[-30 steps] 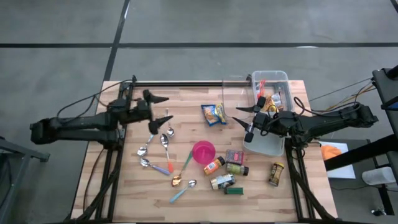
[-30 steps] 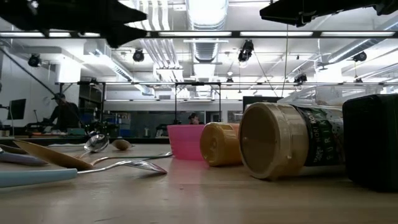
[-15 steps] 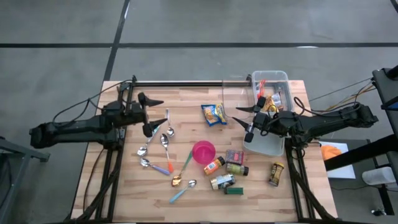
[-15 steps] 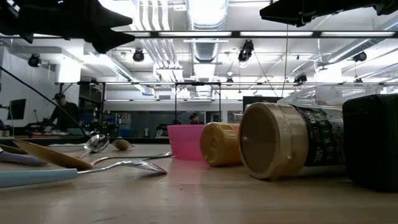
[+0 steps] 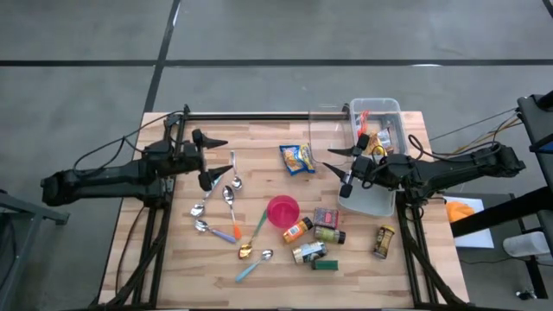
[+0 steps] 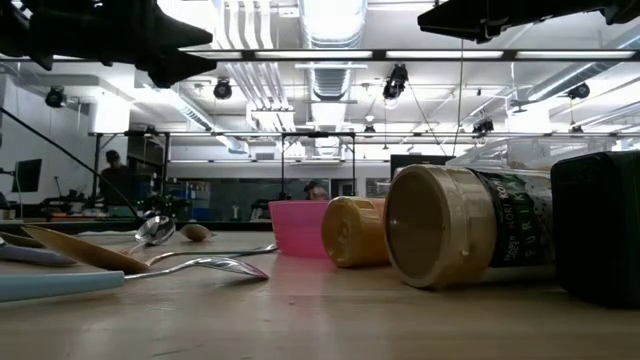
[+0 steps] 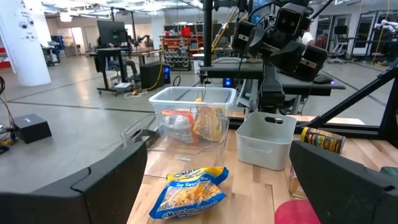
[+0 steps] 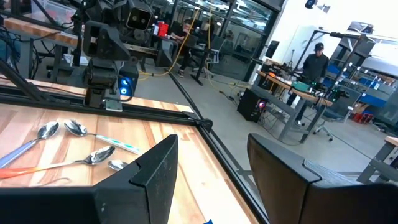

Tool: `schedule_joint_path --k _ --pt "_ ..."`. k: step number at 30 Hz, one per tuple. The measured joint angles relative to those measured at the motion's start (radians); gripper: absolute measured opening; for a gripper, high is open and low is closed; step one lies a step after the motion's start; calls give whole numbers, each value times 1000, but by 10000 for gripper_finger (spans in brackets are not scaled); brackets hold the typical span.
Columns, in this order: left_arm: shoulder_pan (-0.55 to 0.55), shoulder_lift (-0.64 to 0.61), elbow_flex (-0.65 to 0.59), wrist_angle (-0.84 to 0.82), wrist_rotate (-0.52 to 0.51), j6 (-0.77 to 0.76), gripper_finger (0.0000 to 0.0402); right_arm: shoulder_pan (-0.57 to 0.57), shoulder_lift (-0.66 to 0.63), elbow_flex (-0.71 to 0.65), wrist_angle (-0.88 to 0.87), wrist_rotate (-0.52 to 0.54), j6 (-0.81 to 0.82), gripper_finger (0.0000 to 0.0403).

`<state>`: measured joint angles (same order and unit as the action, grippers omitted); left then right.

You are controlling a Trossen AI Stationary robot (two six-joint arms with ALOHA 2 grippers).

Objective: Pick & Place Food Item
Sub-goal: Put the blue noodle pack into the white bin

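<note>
— Where's the noodle packet [image 5: 296, 158]?
— Flat on the tabletop [image 5: 259, 138], between both arms. Left gripper [image 5: 213, 159] spread wide above the spoons [image 5: 226, 192], empty.
— And the right gripper [image 5: 340, 169]?
— Half parted by the bin [image 5: 378, 112]; it grips nothing.

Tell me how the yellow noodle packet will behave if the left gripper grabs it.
The noodle packet looks like a crinkly film bag lying flat, so it will probably flex and sag rather than stay stiff. It seems light for its size. Glossy film may slip, and squeezing hard could crush the contents. The left gripper is open.
</note>
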<state>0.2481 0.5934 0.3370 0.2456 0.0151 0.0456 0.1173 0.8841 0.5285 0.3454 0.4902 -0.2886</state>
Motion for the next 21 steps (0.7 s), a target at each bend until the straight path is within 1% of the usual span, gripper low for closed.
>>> schedule_joint_path --k 6,13,21 --pt "0 0 0 -51 0 0 396 0 0 0 0 0 0 192" --pt "0 0 -1 -148 0 0 396 0 0 0 0 0 0 192" --pt "0 0 -1 -146 0 -1 396 0 0 0 0 0 0 192"
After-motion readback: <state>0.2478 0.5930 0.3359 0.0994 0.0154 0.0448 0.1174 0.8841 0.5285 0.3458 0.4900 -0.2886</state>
